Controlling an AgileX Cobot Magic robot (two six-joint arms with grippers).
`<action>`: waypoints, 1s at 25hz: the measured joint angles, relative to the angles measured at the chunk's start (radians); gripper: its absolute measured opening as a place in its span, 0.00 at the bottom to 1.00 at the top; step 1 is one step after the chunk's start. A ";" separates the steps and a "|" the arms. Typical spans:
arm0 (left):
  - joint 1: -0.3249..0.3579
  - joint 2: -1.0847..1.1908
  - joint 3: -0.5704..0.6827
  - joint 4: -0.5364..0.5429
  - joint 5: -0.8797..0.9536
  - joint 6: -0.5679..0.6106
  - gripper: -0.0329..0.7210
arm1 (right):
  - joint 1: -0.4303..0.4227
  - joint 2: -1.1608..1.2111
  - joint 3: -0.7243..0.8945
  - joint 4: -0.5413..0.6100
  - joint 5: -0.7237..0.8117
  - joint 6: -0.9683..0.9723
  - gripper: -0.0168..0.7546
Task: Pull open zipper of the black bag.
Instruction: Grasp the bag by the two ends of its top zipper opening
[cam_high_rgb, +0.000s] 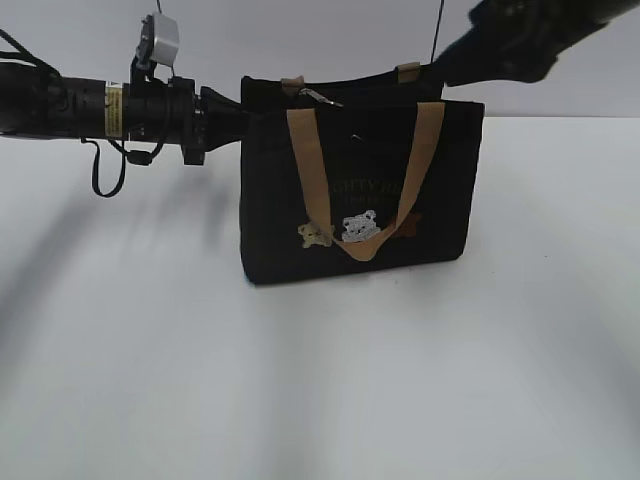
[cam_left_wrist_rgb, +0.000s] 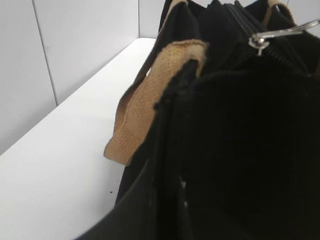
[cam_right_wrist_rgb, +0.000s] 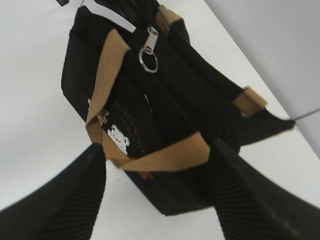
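The black bag (cam_high_rgb: 275, 200) stands upright on the white table, tan handles (cam_high_rgb: 305, 160) hanging down its front over the bear patches (cam_high_rgb: 358, 226). Its zipper (cam_right_wrist_rgb: 172, 75) runs along the top, with the silvery pull tab (cam_high_rgb: 318, 96) (cam_right_wrist_rgb: 149, 50) near the left end. My left gripper (cam_high_rgb: 232, 118) reaches in level from the left and is shut on the fabric of the bag's upper left corner; in the left wrist view (cam_left_wrist_rgb: 172, 200) black cloth fills the jaws and the pull tab (cam_left_wrist_rgb: 260, 42) lies beyond. My right gripper (cam_high_rgb: 470, 55) (cam_right_wrist_rgb: 157, 200) hangs open above the bag's right end, holding nothing.
The white table (cam_high_rgb: 320, 380) spreads around the bag, with a pale wall (cam_high_rgb: 300, 40) behind. A thin black cable (cam_high_rgb: 105, 170) droops from the left arm. A second tan handle (cam_right_wrist_rgb: 252, 100) folds over the bag's far side.
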 joint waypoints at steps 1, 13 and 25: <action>0.000 0.000 0.000 0.000 0.000 0.000 0.06 | 0.021 0.032 -0.020 0.000 -0.013 -0.018 0.65; -0.001 0.000 0.000 0.000 0.000 0.000 0.06 | 0.172 0.231 -0.060 0.004 -0.252 -0.213 0.65; -0.001 0.000 0.000 0.000 -0.001 0.000 0.06 | 0.172 0.320 -0.060 0.004 -0.359 -0.216 0.65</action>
